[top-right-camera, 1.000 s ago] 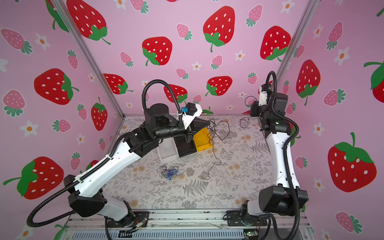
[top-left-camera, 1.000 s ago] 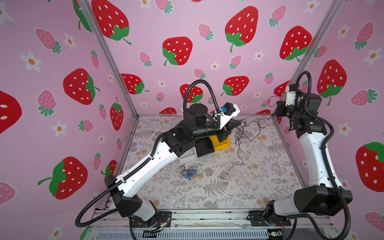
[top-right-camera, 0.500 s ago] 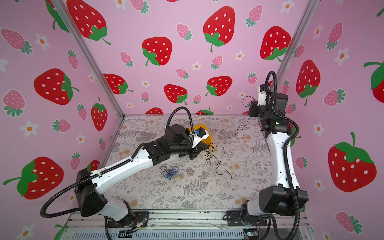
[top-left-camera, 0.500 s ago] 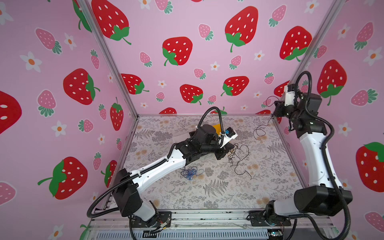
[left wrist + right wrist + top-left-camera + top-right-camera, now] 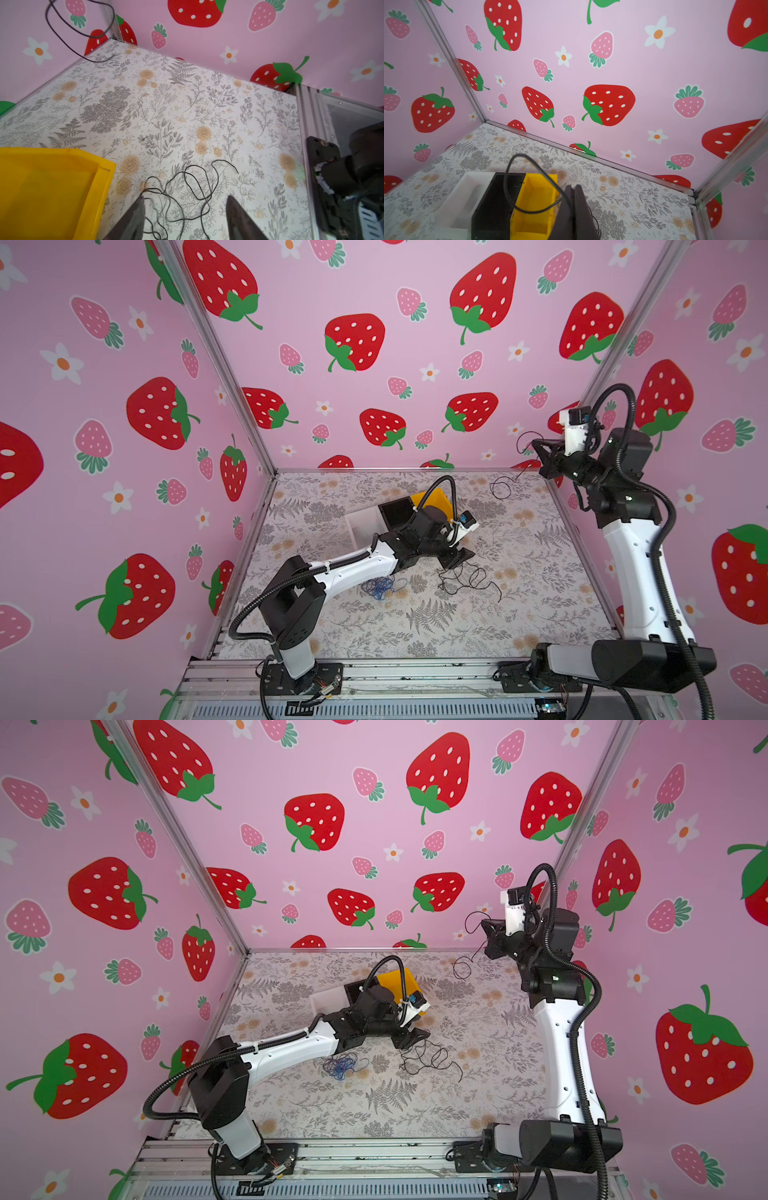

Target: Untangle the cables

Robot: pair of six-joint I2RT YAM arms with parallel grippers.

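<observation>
Left gripper [image 5: 455, 562] spread wide over the black cable [image 5: 469, 580]; right gripper [image 5: 535, 445] pinching a dark cable [image 5: 505, 182] aloft.
The left gripper hovers over the mat [image 5: 415, 626], just in front of the yellow bin [image 5: 433, 496]. The black cable's loose loops lie between its fingers [image 5: 135, 218] and beyond them, and none is gripped. The blue cable [image 5: 380, 587] lies heaped beside the left forearm, apart from the black one. The right gripper is raised near the back right corner and clamped on the dark cable, which hangs to a curl above the mat.
</observation>
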